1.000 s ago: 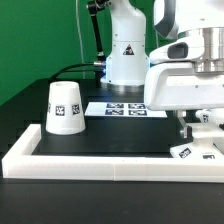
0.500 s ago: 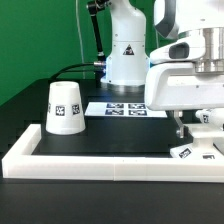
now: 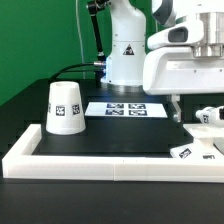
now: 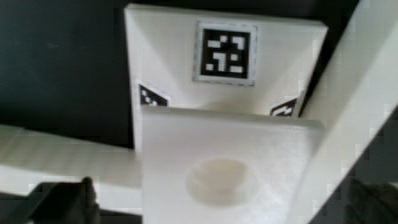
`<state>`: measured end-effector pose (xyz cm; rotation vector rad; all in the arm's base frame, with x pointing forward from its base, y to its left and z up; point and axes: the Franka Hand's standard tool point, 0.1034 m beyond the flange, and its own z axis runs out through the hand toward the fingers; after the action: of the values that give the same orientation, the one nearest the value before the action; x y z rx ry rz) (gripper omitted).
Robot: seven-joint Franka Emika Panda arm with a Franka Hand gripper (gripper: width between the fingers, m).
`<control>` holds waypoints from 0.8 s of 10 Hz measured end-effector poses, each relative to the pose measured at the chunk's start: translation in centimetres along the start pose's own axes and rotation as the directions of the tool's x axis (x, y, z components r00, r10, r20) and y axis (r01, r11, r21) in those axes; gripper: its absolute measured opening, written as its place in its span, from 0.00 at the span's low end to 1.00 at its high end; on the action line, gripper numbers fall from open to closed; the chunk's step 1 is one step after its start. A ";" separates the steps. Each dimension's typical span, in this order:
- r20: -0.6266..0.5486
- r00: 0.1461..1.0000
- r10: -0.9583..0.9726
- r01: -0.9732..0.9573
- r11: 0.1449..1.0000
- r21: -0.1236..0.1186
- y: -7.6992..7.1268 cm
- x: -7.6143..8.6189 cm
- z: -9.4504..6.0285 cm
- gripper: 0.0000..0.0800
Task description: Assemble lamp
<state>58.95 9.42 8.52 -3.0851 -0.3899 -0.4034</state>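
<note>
The white tapered lamp shade [image 3: 65,107] stands on the black mat at the exterior view's left, its tag facing the camera. The flat white lamp base [image 3: 194,151] lies at the front right; in the wrist view it fills the picture, showing a tag [image 4: 226,50] and a round socket hole [image 4: 217,180]. A white tagged part, probably the bulb [image 3: 210,116], lies behind the base, cut off by the frame edge. My gripper [image 3: 179,108] hangs above the base, open and empty. In the wrist view the gripper [image 4: 222,206] has dark fingertips [image 4: 63,200] wide apart on either side of the base.
The marker board [image 3: 125,108] lies flat at the back of the mat. The robot's white pedestal [image 3: 125,50] stands behind it. A raised white frame [image 3: 100,160] borders the mat along the front and left.
My gripper has risen from just above the lamp base and shifted slightly toward the exterior view's left. The shade and base have not moved.
</note>
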 end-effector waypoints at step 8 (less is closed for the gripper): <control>-0.018 1.000 0.010 -0.010 1.000 0.023 -5.0 -2.3 -3.1 0.87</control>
<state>54.80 13.56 10.83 -3.0572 -0.3761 -0.4235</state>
